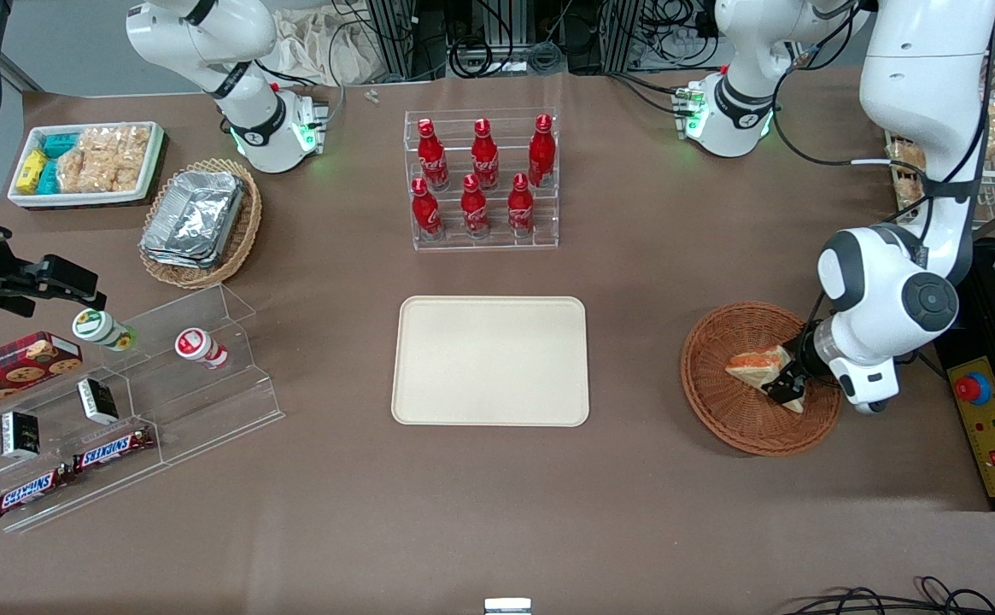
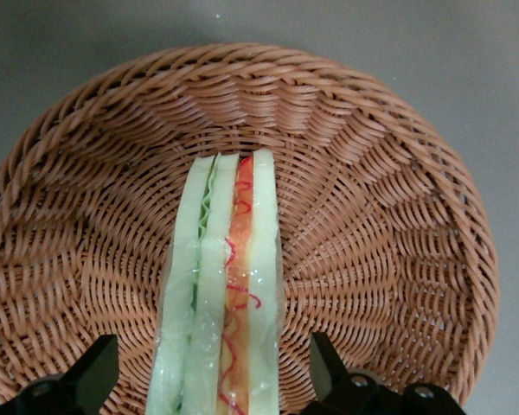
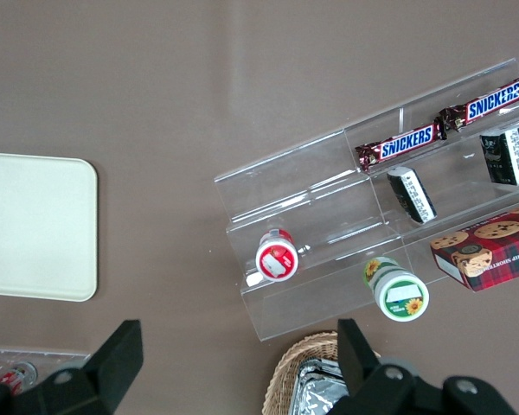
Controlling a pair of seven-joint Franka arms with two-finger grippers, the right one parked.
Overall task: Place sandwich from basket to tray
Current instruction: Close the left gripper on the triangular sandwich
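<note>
The sandwich (image 1: 756, 363), a white-bread wedge with orange-red and green layers, stands on edge in the round reddish-brown wicker basket (image 1: 723, 406) toward the working arm's end of the table. My left gripper (image 1: 786, 386) is above the basket and open, with one black finger (image 2: 95, 367) on each side of the sandwich (image 2: 225, 285) and a gap of wicker (image 2: 372, 216) showing on both sides. The cream tray (image 1: 490, 360) lies bare at the table's middle, beside the basket, and its corner (image 3: 35, 225) shows in the right wrist view.
A clear rack of red bottles (image 1: 482, 181) stands farther from the front camera than the tray. A pale wicker basket with foil containers (image 1: 198, 220), a white snack bin (image 1: 87, 162) and an acrylic shelf with snacks (image 1: 113, 410) lie toward the parked arm's end. A yellow control box (image 1: 988, 423) sits beside the basket.
</note>
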